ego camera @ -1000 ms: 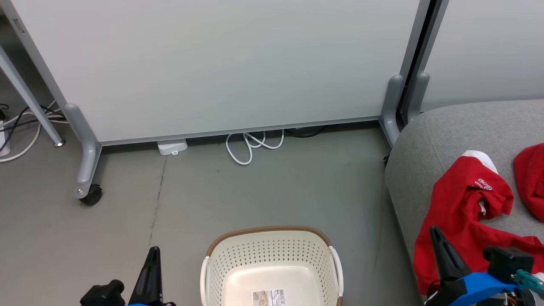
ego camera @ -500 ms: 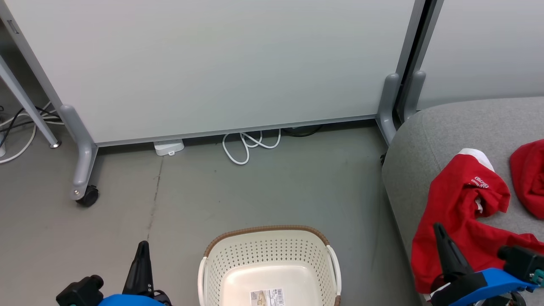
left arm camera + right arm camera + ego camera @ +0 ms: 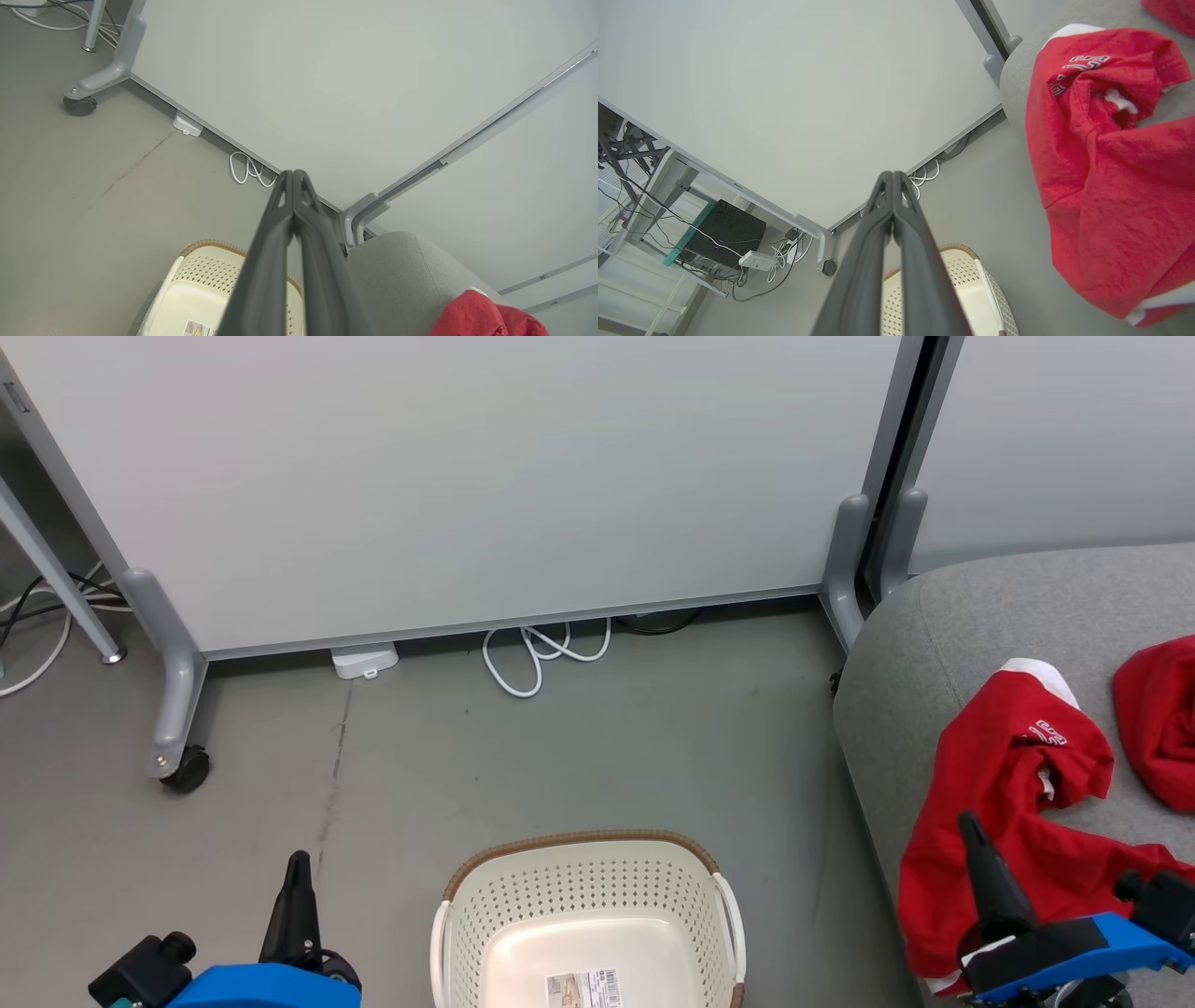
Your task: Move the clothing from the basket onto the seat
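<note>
Draping the seat, red clothing

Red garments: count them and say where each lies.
2. The left garment drapes over the seat's edge; the right garment lies on the seat, cut off by the frame. The basket shows none. Others may lie off-frame.

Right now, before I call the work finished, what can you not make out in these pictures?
- Second bright-red fabric garment: head view, cut off by the right edge.
- Cream-white perforated plastic basket: head view, near part cut off by the bottom edge; its inside label is too small to read.
- Nearer red garment with white trim: head view, lower edge hidden behind the shut right gripper; its white lettering is too small.
</note>
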You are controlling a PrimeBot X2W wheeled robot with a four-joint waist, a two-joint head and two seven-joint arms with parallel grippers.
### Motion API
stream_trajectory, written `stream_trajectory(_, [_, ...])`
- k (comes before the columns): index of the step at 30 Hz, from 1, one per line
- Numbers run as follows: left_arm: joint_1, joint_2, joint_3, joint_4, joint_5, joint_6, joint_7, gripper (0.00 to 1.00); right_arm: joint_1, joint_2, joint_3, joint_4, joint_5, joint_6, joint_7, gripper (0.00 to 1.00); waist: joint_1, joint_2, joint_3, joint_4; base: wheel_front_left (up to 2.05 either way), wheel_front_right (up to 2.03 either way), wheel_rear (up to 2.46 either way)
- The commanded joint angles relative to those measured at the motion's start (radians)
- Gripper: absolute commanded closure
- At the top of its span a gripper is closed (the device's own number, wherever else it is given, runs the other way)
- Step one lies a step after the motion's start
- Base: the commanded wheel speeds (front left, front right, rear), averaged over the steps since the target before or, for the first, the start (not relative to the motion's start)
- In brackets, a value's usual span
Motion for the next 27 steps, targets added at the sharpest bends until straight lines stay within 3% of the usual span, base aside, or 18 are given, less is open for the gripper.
stream_trajectory(1, [-0.036, 0.005, 0.011, -0.017, -0.034, -0.001, 0.008, 1.0, -0.028, -0.003, -0.005, -0.008, 0.037, 0.0, 0.003, 1.0, 0.0, 0.0, 0.0, -0.001, 0.0, 0.0, 0.0])
stream_trajectory(27, [-0.073, 0.003, 0.049, -0.034, -0.331, -0.001, 0.09, 1.0, -0.059, -0.003, -0.018, 0.016, 0.344, 0.0, 0.036, 1.0, 0.0, 0.0, 0.004, -0.02, 0.0, 0.0, 0.0])
